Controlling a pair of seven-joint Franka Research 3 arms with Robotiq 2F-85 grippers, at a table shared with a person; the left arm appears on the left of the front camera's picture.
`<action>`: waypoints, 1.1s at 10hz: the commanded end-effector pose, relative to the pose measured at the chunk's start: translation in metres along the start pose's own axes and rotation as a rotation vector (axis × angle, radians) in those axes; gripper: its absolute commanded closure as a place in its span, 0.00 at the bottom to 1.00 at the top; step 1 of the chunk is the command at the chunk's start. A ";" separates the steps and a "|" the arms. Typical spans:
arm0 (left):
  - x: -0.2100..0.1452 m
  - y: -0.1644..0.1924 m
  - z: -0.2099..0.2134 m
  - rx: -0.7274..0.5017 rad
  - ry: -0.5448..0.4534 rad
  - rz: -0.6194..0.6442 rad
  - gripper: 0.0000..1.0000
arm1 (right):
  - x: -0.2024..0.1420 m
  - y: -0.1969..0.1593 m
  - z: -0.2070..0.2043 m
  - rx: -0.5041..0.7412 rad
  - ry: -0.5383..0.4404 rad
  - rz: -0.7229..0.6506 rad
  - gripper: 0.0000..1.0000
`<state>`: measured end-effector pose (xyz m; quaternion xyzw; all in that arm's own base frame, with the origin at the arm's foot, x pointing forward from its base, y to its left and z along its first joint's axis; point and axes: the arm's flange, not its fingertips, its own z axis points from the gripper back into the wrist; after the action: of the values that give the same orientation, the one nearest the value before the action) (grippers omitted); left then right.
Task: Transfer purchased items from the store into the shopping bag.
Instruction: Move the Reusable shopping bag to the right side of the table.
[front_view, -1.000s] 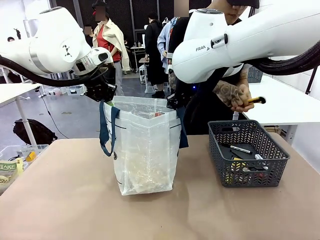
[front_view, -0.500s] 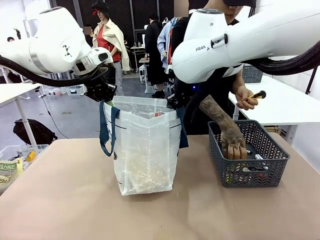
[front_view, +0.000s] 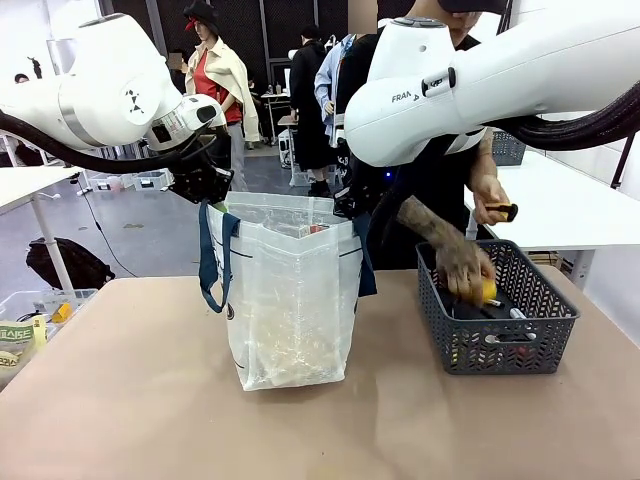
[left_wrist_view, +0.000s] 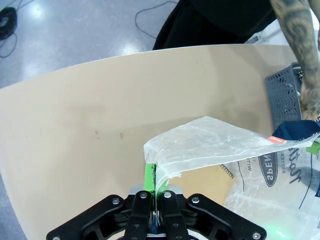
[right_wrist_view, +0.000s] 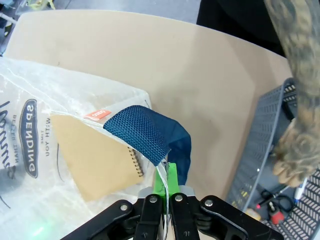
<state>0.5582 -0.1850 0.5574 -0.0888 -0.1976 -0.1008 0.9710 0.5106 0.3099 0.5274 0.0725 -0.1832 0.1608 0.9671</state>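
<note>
The translucent white shopping bag (front_view: 290, 300) with navy handles stands mid-table, its mouth held wide. My left gripper (front_view: 205, 190) is shut on the bag's left rim (left_wrist_view: 165, 170), and my right gripper (front_view: 352, 203) is shut on the right rim beside the navy strap (right_wrist_view: 150, 135). A brown spiral notebook (right_wrist_view: 95, 160) lies inside the bag. The store, a dark grey lattice basket (front_view: 495, 310), sits at the right. A person's tattooed hand (front_view: 465, 270) is in it, closed on a yellow item (front_view: 488, 290); the other hand (front_view: 490, 205) holds a dark and yellow stick. Pens lie in the basket.
A clear bin (front_view: 25, 330) with packets stands beyond the table's left edge. The tan tabletop (front_view: 130, 400) stretches in front of the bag and basket. A white table (front_view: 570, 215) stands behind the basket at the right.
The person's hand went down into the basket and has now closed on a yellow item; the other hand with the stick lowered slightly. Both grippers and the bag stayed still.
</note>
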 end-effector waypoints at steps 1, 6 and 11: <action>0.000 0.003 0.005 0.004 0.000 0.008 1.00 | -0.001 -0.003 0.001 0.003 -0.005 -0.010 1.00; 0.000 0.003 0.005 0.004 0.000 0.008 1.00 | -0.001 -0.003 0.001 0.003 -0.005 -0.010 1.00; 0.000 0.003 0.005 0.004 0.000 0.008 1.00 | -0.001 -0.003 0.001 0.003 -0.005 -0.010 1.00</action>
<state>0.5582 -0.1850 0.5574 -0.0888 -0.1976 -0.1008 0.9710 0.5106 0.3099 0.5274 0.0725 -0.1832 0.1608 0.9671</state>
